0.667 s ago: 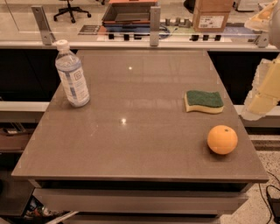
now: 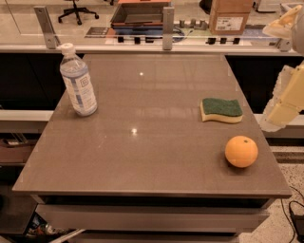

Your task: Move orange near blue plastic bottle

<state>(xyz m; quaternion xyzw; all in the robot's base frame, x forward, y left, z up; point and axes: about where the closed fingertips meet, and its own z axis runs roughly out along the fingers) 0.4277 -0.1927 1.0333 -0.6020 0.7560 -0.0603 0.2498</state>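
Note:
The orange (image 2: 241, 151) sits on the brown table (image 2: 142, 156) near its front right corner. The blue plastic bottle (image 2: 78, 80), clear with a white cap and a pale label, stands upright at the table's back left. They are far apart, on opposite sides of the table. My gripper (image 2: 281, 110) is the pale cream part at the right edge of the camera view. It hangs beyond the table's right side, above and to the right of the orange, touching nothing.
A green-and-yellow sponge (image 2: 221, 109) lies on the table behind the orange. A counter with a cardboard box (image 2: 229, 16) and a dark tray (image 2: 138, 14) runs behind the table. Two metal posts (image 2: 167, 27) stand at its front edge.

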